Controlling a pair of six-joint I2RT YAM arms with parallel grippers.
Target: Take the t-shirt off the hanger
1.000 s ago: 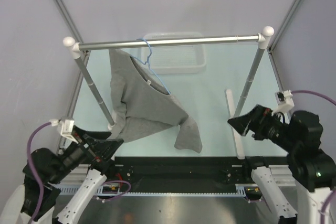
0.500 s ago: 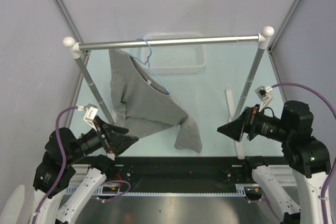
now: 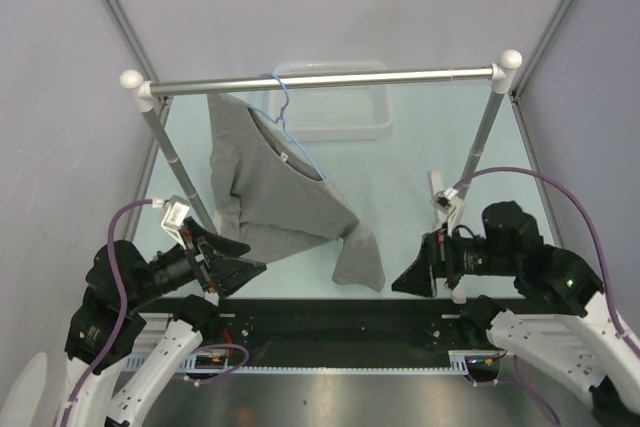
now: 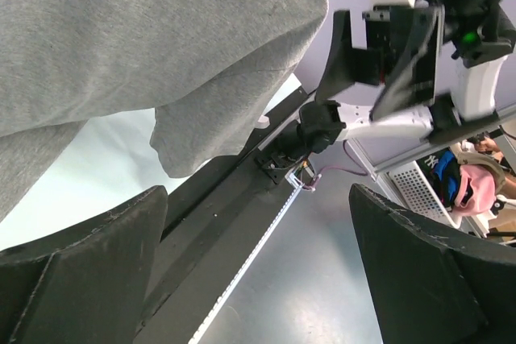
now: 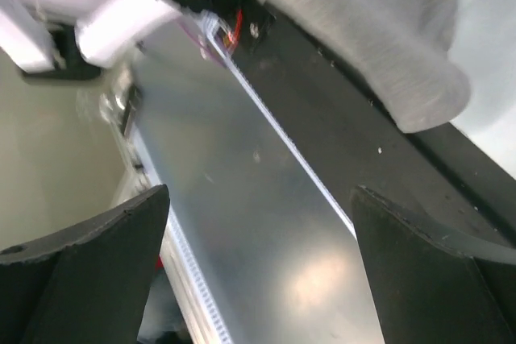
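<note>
Two black two-finger grippers flank a hanging garment, and neither touches it.

Centre: a plain mid-grey, soft-fabric, short-sleeved t-shirt (image 3: 270, 197) hangs on a thin light-blue wire hanger (image 3: 283, 105). The hanger's curved hook is looped over a thick silver metal rail (image 3: 400, 75), which is carried on two slanted posts with white end caps. A length of the blue wire shows inside the neck opening; cloth hides the rest of the hanger. The t-shirt is bunched toward the left post. One sleeve droops lowest, its end near the front edge of the pale green table (image 3: 400, 177); whether it touches the table cannot be told. Behind the rail lies a translucent white plastic tray (image 3: 385, 122).

Lower left: the left gripper (image 3: 252, 257) points right at the t-shirt's lower hem, just beside it but apart. In the left wrist view its fingers (image 4: 81, 279) are spread wide with nothing between them, and the t-shirt (image 4: 121, 38) fills the upper left.

Lower right: the right gripper (image 3: 403, 280) points left toward the drooping sleeve, near it with a gap. In the right wrist view its fingers (image 5: 81, 271) likewise stand wide apart and empty, with the sleeve end of the t-shirt (image 5: 387, 38) above them.
</note>
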